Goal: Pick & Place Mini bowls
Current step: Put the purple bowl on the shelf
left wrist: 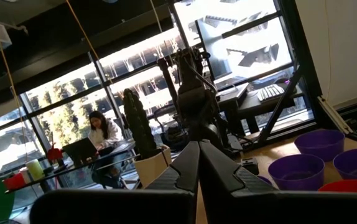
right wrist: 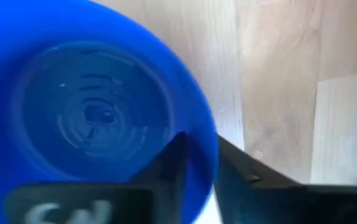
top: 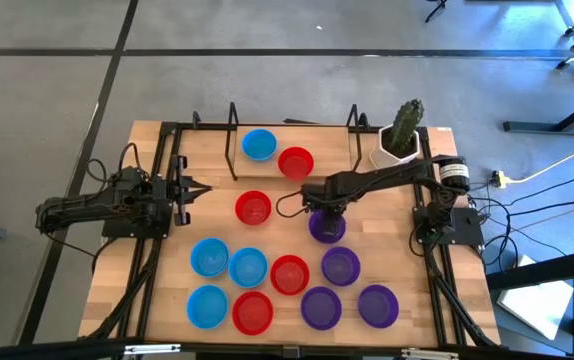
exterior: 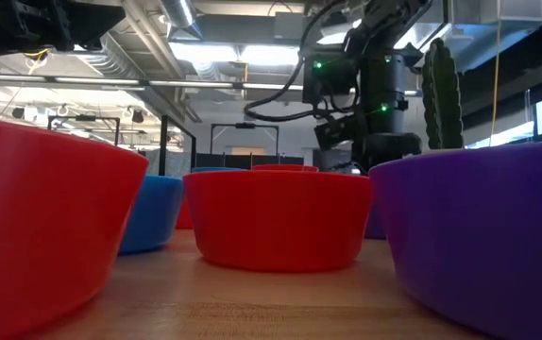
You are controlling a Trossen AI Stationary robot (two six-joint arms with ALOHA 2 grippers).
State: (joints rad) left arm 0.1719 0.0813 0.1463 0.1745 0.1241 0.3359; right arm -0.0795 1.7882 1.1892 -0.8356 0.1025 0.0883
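Several mini bowls in blue, red and purple stand on their bases on the wooden table. A blue bowl (top: 258,144) and a red bowl (top: 295,161) sit near the far edge, another red bowl (top: 253,208) sits mid-table, and a cluster (top: 289,274) fills the near half. My right gripper (top: 325,212) reaches from the right over a purple bowl (top: 329,230) and is closing on its rim. That bowl (right wrist: 91,112) fills the left part of the right wrist view. My left gripper (top: 195,190) waits shut at the table's left, touching nothing. My right gripper (right wrist: 197,168) does not yet hold the purple bowl by its rim (right wrist: 211,149). One finger (right wrist: 172,168) is inside the bowl and the other (right wrist: 241,177) is outside its wall. The fingers come from above, pointing down. The bowl sits upright; whether it is lifted off the wood I cannot tell.
A white pot with a cactus (top: 403,138) stands at the far right corner. A black wire frame (top: 233,140) rises along the far edge. In the low view a red bowl (exterior: 279,219) and a purple bowl (exterior: 488,236) stand close to the near edge. Bare wood (top: 137,250) lies at near left.
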